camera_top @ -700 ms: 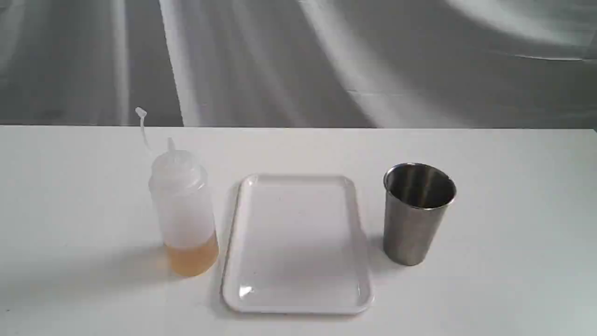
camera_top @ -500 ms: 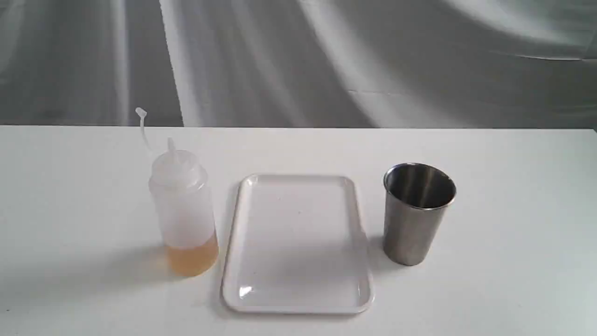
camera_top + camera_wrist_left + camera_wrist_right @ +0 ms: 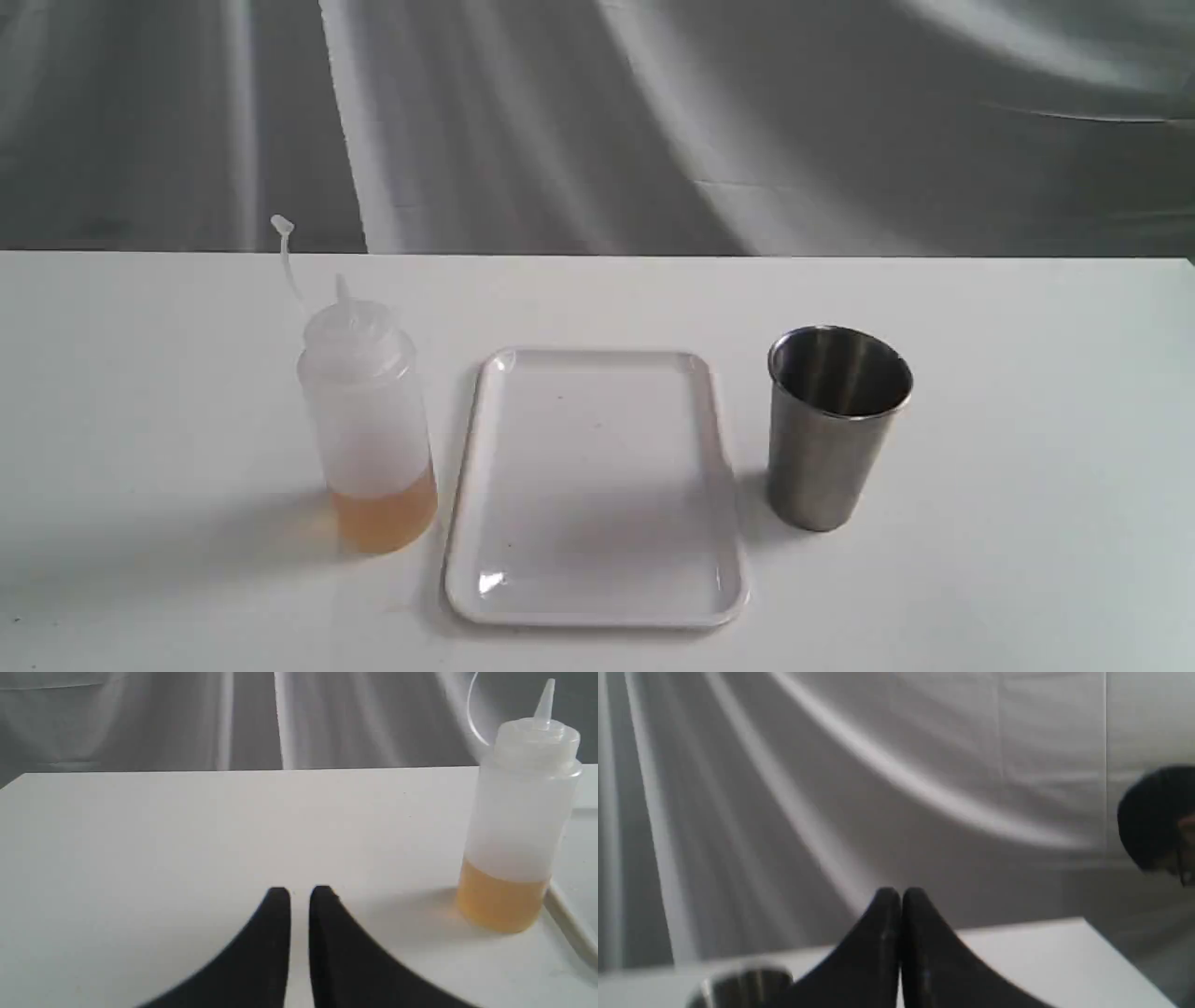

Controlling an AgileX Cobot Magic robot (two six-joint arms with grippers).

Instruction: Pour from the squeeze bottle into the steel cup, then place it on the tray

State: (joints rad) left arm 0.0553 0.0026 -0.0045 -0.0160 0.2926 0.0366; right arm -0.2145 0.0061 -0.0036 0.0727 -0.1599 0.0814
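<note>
Squeeze bottle [image 3: 369, 420] translucent, steel cup [image 3: 826, 448] brushed; L end effector [image 3: 300, 893] ajar, R end effector [image 3: 901, 895] pressed together.

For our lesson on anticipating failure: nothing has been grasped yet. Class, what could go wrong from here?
The squeeze bottle stands close beside the tray; grasping it could nudge the tray. Its nozzle is uncapped, so tilting before reaching the steel cup may spill amber liquid.
</note>
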